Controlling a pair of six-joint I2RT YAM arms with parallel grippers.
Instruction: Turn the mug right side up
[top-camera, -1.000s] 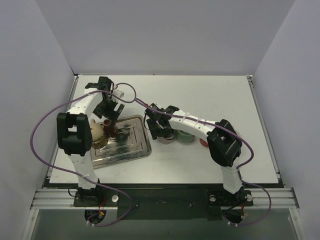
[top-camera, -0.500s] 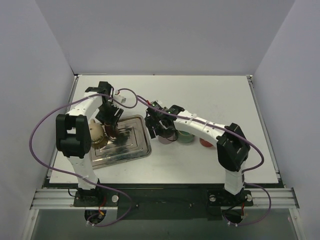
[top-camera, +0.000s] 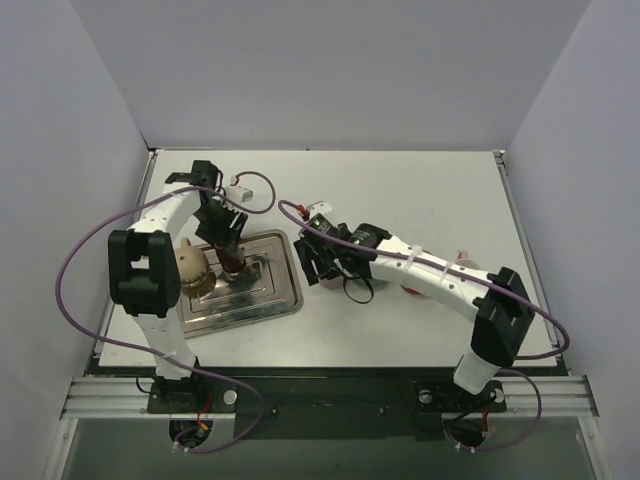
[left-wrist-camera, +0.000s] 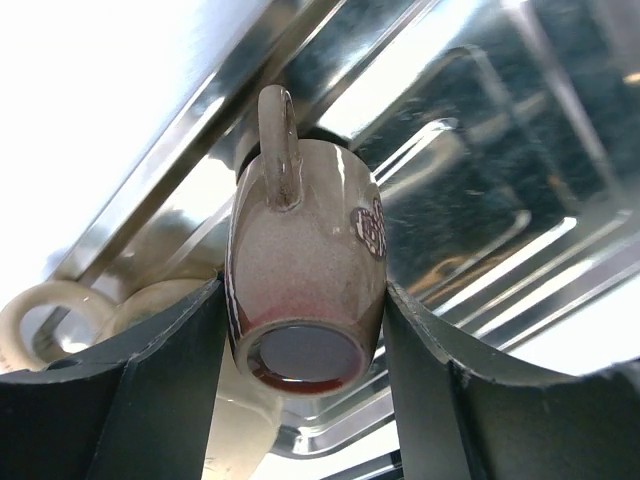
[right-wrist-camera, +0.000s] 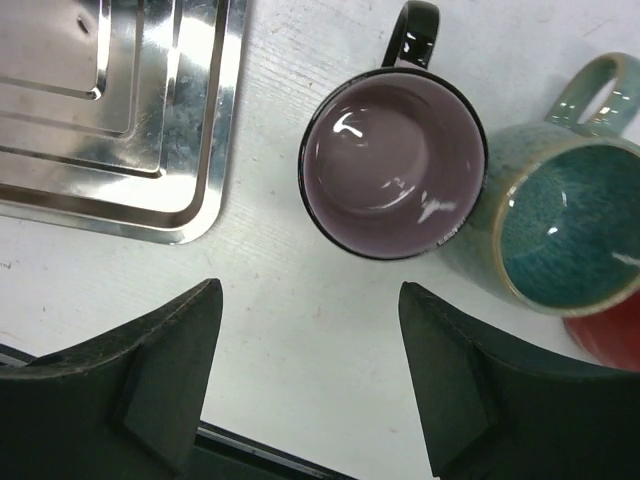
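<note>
The left tool pinches the brown mug over the steel tray, base toward the wrist camera, long axis running down at the tray (mouth hidden). The tray lies on a white worktop boxed by pale walls. The right tool hangs spread above the worktop by a black mug.

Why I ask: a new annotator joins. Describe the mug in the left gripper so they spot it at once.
Find the steel tray left of centre. There the left gripper clamps a grey-brown mug with a reddish end; the cream mug beside it is unheld.
</note>
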